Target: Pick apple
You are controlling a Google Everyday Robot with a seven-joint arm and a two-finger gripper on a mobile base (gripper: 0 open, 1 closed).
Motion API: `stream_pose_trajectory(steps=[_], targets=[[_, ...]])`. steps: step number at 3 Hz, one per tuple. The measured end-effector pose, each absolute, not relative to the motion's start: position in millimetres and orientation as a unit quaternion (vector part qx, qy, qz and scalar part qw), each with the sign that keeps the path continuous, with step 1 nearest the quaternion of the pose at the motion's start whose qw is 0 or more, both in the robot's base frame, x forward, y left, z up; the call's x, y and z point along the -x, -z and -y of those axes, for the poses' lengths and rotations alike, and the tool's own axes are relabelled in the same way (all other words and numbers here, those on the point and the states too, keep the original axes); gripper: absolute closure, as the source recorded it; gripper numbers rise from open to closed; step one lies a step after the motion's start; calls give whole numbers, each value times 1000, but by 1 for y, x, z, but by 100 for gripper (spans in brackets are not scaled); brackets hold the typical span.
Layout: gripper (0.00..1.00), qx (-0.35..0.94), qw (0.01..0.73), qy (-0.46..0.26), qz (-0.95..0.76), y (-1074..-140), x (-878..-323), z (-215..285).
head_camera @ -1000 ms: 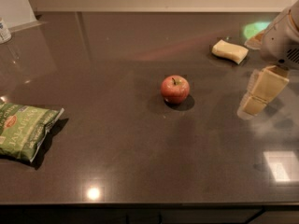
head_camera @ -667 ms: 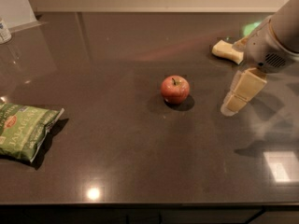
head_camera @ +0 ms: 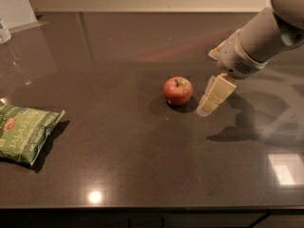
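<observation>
The apple [head_camera: 178, 90] is small, red with yellowish patches and a short dark stem. It stands upright on the dark countertop [head_camera: 118, 165], near the middle. My gripper [head_camera: 209, 101] hangs from the white arm that comes in from the upper right. It is just right of the apple, close to the counter surface and a small gap away from the fruit. Its cream fingers [head_camera: 219, 91] point down and left, look open, and hold nothing.
A green chip bag [head_camera: 23, 132] lies at the left edge. A pale yellow sponge [head_camera: 216, 51] is hidden behind the arm. A bottle [head_camera: 4, 30] stands at the far left back. The counter's front edge runs along the bottom.
The arm has swung left and down from the right side. The gripper now sits just beside the apple. The apple and the bag have not moved.
</observation>
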State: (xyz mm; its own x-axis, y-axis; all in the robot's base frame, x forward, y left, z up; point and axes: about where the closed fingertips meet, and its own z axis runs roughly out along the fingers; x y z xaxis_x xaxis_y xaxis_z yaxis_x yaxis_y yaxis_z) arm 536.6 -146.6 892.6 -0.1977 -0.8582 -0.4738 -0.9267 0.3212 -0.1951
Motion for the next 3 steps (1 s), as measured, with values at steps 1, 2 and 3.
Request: stream_pose_trajectory(steps=[1,2,3], targets=[[0,583,255,-88,-766,-873,-546,127],[0,585,251,-107,-764,-858,-551,114],[0,587,246,-119,-762,-845,-555,103]])
